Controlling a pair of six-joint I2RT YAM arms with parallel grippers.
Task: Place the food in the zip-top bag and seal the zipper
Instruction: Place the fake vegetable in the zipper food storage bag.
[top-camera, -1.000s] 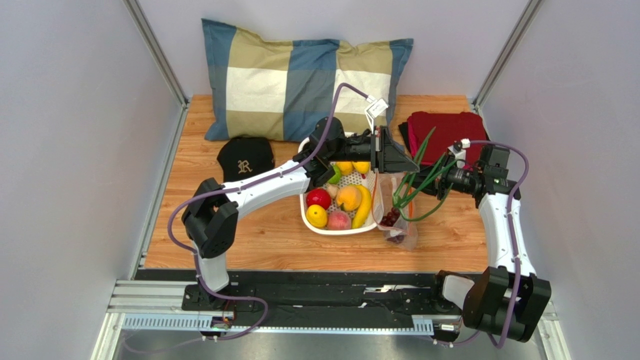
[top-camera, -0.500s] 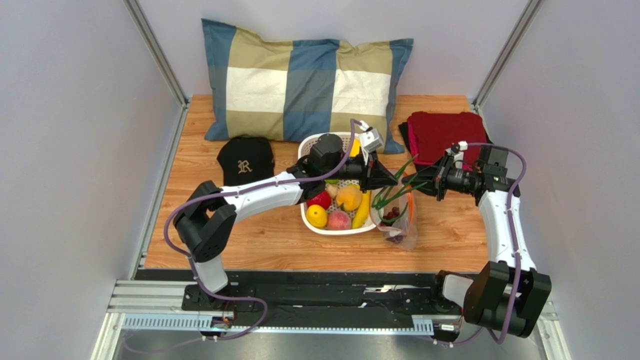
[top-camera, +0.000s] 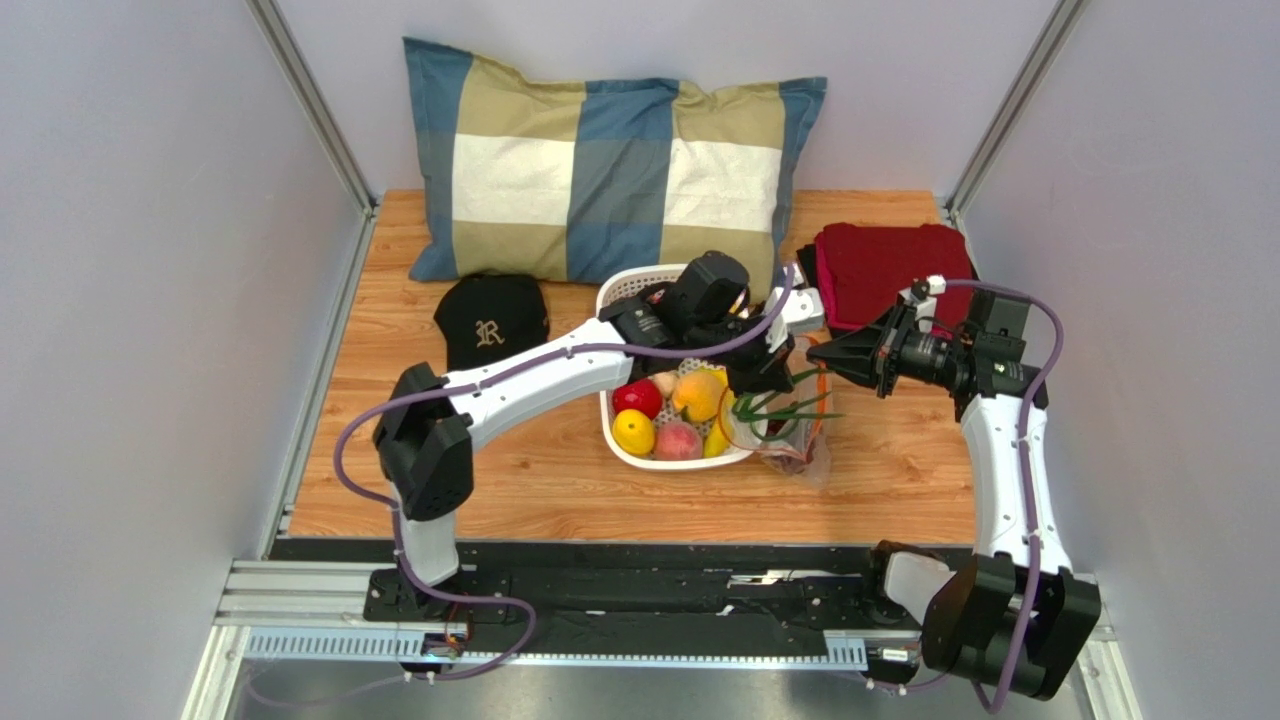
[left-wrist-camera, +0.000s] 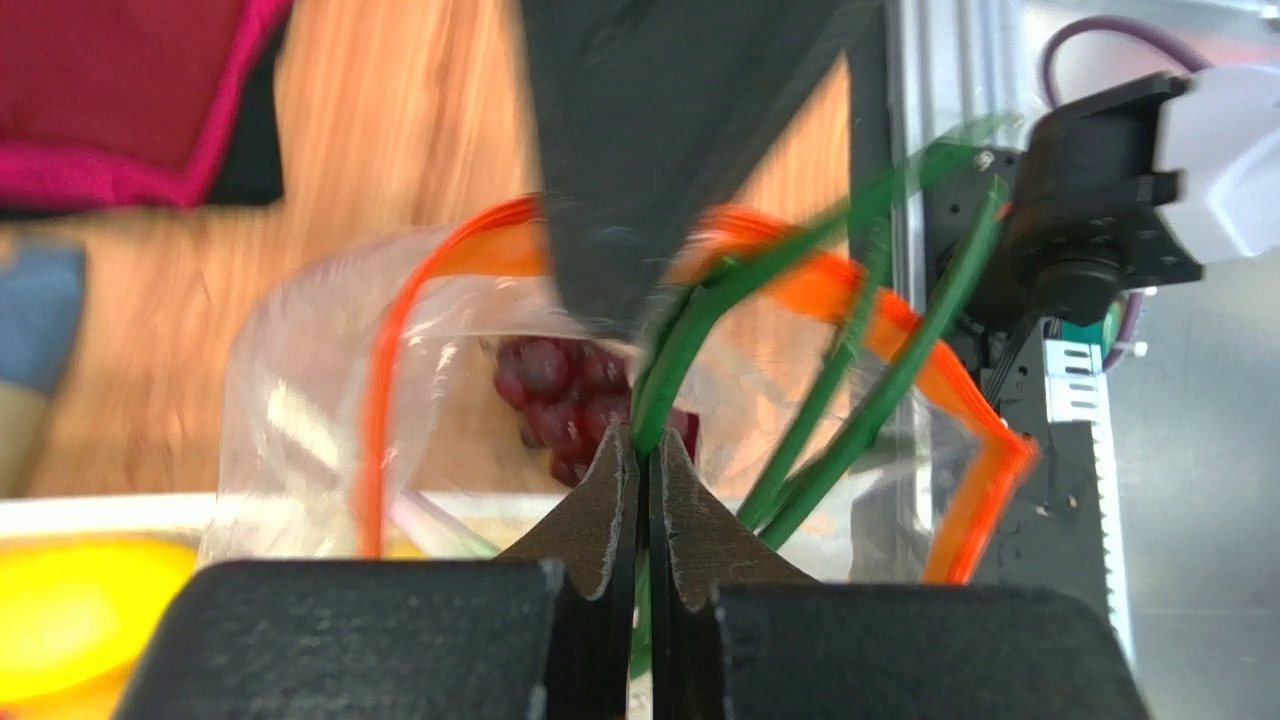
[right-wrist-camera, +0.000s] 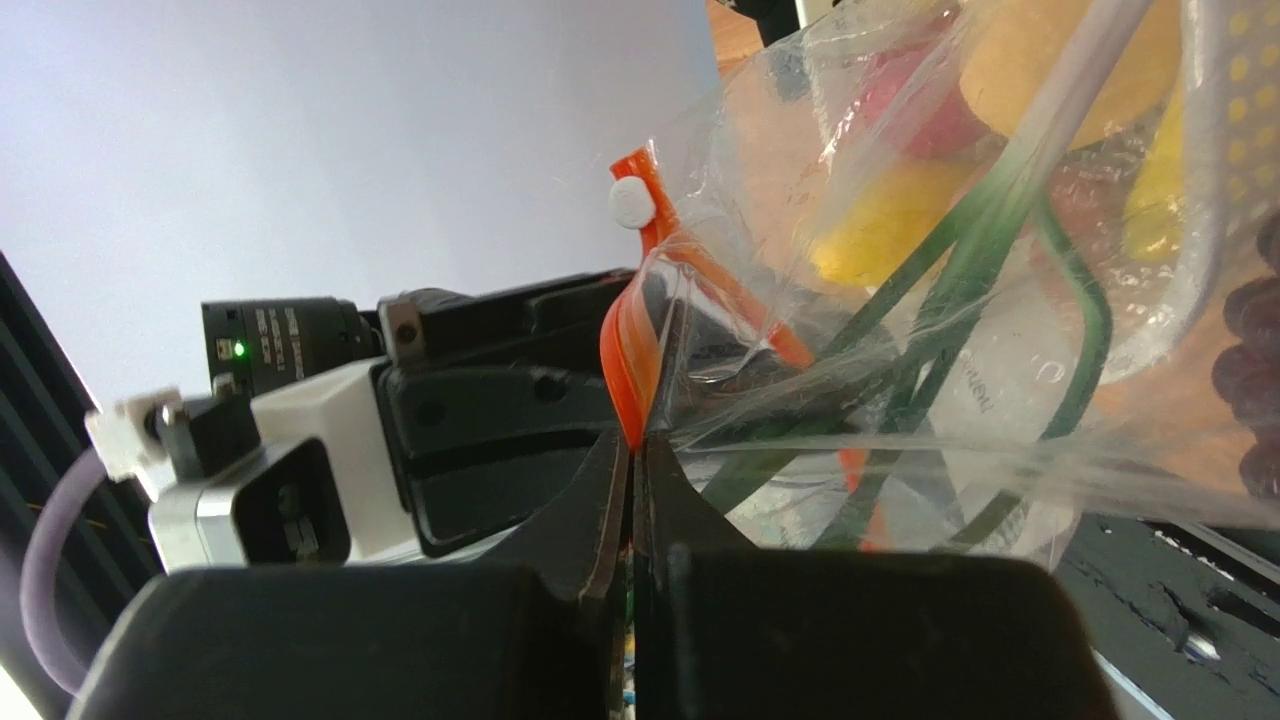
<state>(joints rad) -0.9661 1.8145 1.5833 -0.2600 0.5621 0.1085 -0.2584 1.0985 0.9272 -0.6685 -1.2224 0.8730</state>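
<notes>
The top camera hung above and behind the arm bases, looking down over the whole table (top-camera: 451, 480) to the pillow (top-camera: 601, 165) at the back. The left wrist camera stared from close range into the zip-top bag (left-wrist-camera: 301, 390). The right wrist camera sat hard against its zipper (right-wrist-camera: 631, 353), side-on. All three caught the bag and scallions (left-wrist-camera: 669, 360).

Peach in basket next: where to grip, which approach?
Probably the peach across its round middle, coming from above: it sits low against the basket's near wall, with the lemon on its left and the orange behind, so side approaches look blocked.
</notes>
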